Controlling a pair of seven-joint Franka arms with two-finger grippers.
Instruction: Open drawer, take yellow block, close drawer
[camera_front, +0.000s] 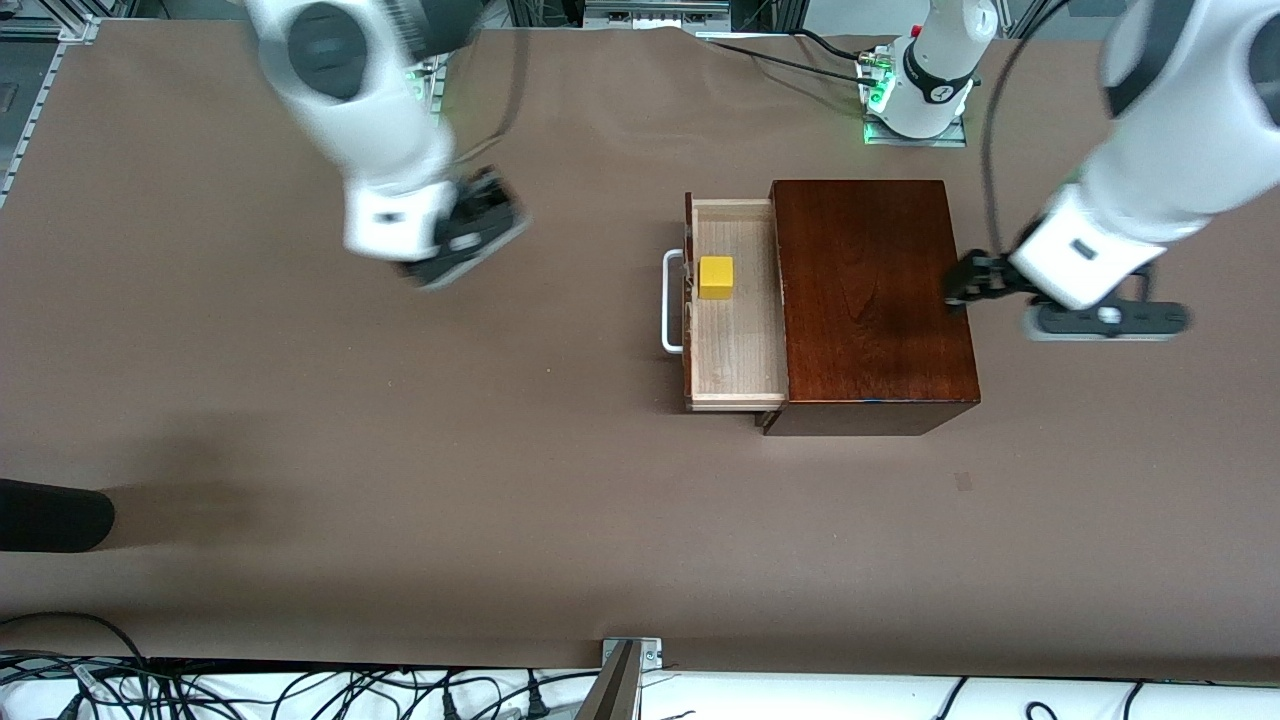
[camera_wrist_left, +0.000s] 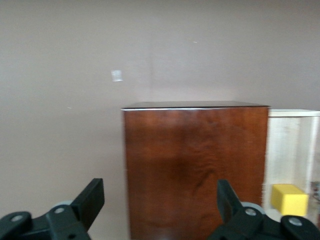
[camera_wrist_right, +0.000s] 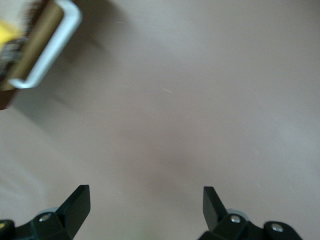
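While its fingers stand spread with nothing between them, the right tool (camera_front: 462, 232) hangs over bare bench (camera_front: 300, 420), well apart from the white loop handle (camera_front: 672, 302), which shows at the edge of its wrist view; that gap suggests it is positioned clear of the box, free to come in from above for the cube. At the closed end of the wooden box (camera_front: 872, 300), the left tool (camera_front: 965, 283) is high overhead, fingers likewise spread wide and empty, well clear of the box. Pulled out toward the right tool, the drawer (camera_front: 735, 370) shows a pale wood interior and a dark front. Inside it, nearer the handle, rests the yellow block (camera_front: 716, 277), a small bright cube with clean edges, sitting square on the drawer floor, untouched.
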